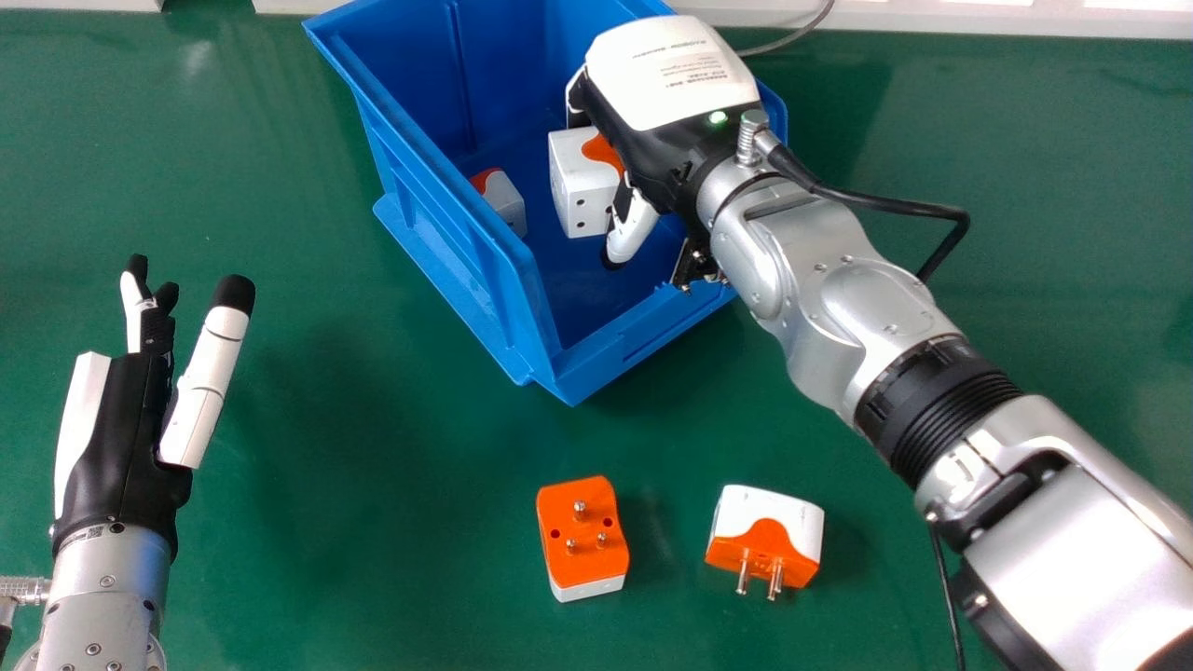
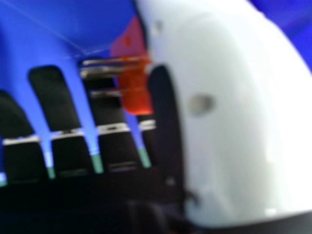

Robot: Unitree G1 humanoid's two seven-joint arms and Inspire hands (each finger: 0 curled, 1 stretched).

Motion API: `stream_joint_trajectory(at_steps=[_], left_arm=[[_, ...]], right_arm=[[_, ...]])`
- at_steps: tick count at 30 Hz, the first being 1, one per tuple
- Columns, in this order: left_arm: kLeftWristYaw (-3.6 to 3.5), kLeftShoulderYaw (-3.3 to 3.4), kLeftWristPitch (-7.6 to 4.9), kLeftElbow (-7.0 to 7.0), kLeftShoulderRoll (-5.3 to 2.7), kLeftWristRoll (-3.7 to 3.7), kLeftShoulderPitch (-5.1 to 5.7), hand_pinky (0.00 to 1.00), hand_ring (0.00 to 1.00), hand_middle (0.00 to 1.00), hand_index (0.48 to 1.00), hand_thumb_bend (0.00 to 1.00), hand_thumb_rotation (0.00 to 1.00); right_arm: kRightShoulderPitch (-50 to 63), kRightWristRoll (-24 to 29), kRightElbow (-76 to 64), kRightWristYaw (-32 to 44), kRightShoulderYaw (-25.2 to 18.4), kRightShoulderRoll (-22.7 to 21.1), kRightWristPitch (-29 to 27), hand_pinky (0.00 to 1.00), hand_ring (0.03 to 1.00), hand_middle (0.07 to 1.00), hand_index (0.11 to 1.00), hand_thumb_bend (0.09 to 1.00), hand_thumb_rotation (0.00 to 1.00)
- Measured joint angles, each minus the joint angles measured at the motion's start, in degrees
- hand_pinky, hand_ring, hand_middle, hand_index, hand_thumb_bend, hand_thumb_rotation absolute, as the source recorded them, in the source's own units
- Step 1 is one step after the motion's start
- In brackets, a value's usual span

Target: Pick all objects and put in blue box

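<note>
Blue box (image 1: 447, 252) open | orange-white adapter (image 1: 569, 557) pins up, second adapter (image 1: 769, 511) pins sideways, both on table (image 1: 373, 522) | third adapter (image 1: 506, 200), fourth adapter (image 1: 573, 182) inside box

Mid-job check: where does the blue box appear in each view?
Head view: the blue box is at upper middle, the right hand over it.
Right hand view: the box's blue plastic shows behind the fingers and beyond the thumb.
Shared landmark: the right hand's white thumb.

Not possible to read any text or number, even in small print (image 1: 685, 71) on right hand (image 1: 657, 154).
</note>
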Motion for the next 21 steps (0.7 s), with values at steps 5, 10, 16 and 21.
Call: stream_joint_trajectory(at_steps=[5, 10, 16, 21], left_arm=[[0.01, -0.03, 0.00, -0.52, -0.05, -0.06, 0.49, 1.00, 1.00, 1.00, 1.000, 0.72, 1.00], [0.16, -0.22, 0.18, -0.93, -0.08, 0.28, 0.81, 1.00, 1.00, 1.00, 1.000, 0.70, 1.00], [0.82, -0.65, 0.20, -0.98, -0.09, 0.63, 0.75, 1.00, 1.00, 1.00, 1.000, 0.72, 1.00], [1.01, -0.85, 0.18, -0.90, -0.08, 0.64, 0.61, 1.00, 1.00, 1.00, 1.000, 0.71, 1.00]], right_arm=[[-0.9, 1.0, 0.7, -1.7, 0.0, 1.0, -0.5, 0.26, 0.401, 0.483, 0.492, 0.515, 0.00], [-0.4, 2.0, -0.5, -4.2, 0.0, 0.6, -0.9, 0.62, 0.808, 0.898, 0.843, 0.561, 0.53], [1.5, 1.6, -3.5, -4.3, 1.7, -0.3, 1.2, 0.80, 0.950, 0.978, 0.962, 0.592, 0.63], [3.1, 0.4, -7.6, -4.3, 2.4, -1.5, 4.2, 0.94, 0.990, 0.996, 0.993, 0.574, 0.67]])
